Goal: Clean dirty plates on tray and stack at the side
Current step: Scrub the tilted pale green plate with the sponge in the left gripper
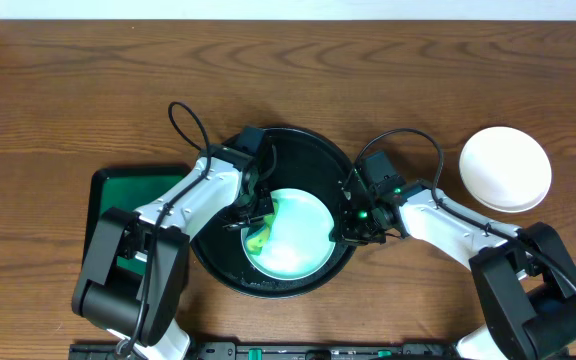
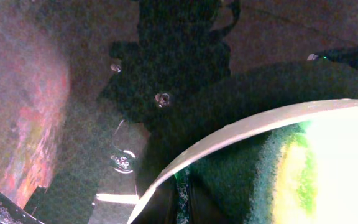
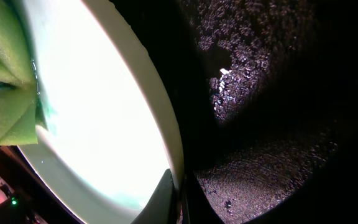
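1. Large round glossy black tray [image 1: 303,160]: sits at the table's centre, near edge. I see bare black floor inside its raised rim on the far side.

2. Pale mint-aqua round shallow plate [image 1: 298,235]: lies inside the tray, toward the near right. Its right edge runs close to the tray rim. In the left wrist view its pale rim [image 2: 241,127] arcs over the dark tray floor. In the right wrist view its face [image 3: 92,106] carries a faint green tint by the sponge.

3. Yellow-green foam sponge [image 1: 256,238]: rests on the mint plate's left edge, with a dark green scouring layer [image 2: 278,174] and folded foam [image 3: 5,68].

4. Left gripper [image 1: 251,225]: jaws closed on the sponge, low over the plate's left rim [image 2: 180,202].

5. Right gripper [image 1: 348,228]: jaws pinched on the mint plate's right rim [image 3: 178,199], wedged between plate edge and tray wall.

6. White round plate [image 1: 505,168]: on the wood well right of the tray. A 2nd rim seems to show beneath it, but I cannot tell for sure.

7. Rectangular green tray with dark rim [image 1: 118,190]: just left of the black tray, partly under the left arm.

8. Brown wooden table [image 1: 68,80]: broad bare wood along the far side. The right arm crosses the gap between tray and white plate.
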`<move>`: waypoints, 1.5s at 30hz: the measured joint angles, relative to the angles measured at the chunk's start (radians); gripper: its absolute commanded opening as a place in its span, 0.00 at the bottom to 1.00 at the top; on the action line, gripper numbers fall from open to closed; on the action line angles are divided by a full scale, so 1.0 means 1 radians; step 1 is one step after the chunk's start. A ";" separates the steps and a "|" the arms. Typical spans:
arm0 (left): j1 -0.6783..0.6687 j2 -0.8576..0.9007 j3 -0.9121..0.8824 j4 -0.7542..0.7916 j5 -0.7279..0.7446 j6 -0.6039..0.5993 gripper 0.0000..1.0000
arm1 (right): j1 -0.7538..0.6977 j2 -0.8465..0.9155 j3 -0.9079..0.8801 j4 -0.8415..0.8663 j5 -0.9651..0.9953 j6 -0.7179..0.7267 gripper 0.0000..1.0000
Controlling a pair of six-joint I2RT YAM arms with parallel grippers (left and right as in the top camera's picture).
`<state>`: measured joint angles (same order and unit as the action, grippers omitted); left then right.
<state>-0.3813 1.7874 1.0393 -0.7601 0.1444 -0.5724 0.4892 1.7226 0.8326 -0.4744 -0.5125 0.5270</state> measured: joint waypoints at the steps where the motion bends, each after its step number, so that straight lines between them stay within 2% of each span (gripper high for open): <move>1: -0.001 0.000 0.000 0.001 0.003 0.006 0.07 | 0.000 0.000 0.000 0.000 0.000 0.000 0.01; 8: -0.052 -0.008 -0.016 0.056 0.001 0.097 0.07 | -0.002 -0.001 0.001 -0.008 0.005 0.000 0.01; 13: -0.166 0.005 -0.024 0.310 0.071 0.175 0.07 | -0.015 -0.002 -0.002 -0.035 0.030 0.007 0.01; 16: -0.212 0.015 -0.034 0.400 0.090 0.210 0.07 | -0.015 -0.002 -0.002 -0.036 0.031 0.007 0.01; 22: -0.216 0.015 -0.043 0.428 0.068 0.235 0.07 | -0.016 -0.003 -0.002 -0.039 0.035 0.007 0.01; 27: -0.246 0.014 -0.032 0.408 -0.047 0.237 0.07 | -0.016 -0.003 -0.002 -0.039 0.035 0.006 0.01; 34: -0.266 0.025 -0.038 0.359 -0.396 0.241 0.07 | -0.015 -0.003 0.000 -0.018 0.036 0.005 0.01; 38: -0.282 0.032 -0.040 0.346 -0.465 0.256 0.07 | -0.014 -0.003 0.000 -0.010 0.037 0.005 0.01; 45: -0.282 0.033 -0.040 0.310 -0.494 0.258 0.07 | -0.014 -0.003 0.003 -0.011 0.031 0.005 0.01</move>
<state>-0.6636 1.8202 0.9989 -0.4503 -0.3500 -0.3141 0.4755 1.7199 0.8352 -0.4850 -0.4820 0.5320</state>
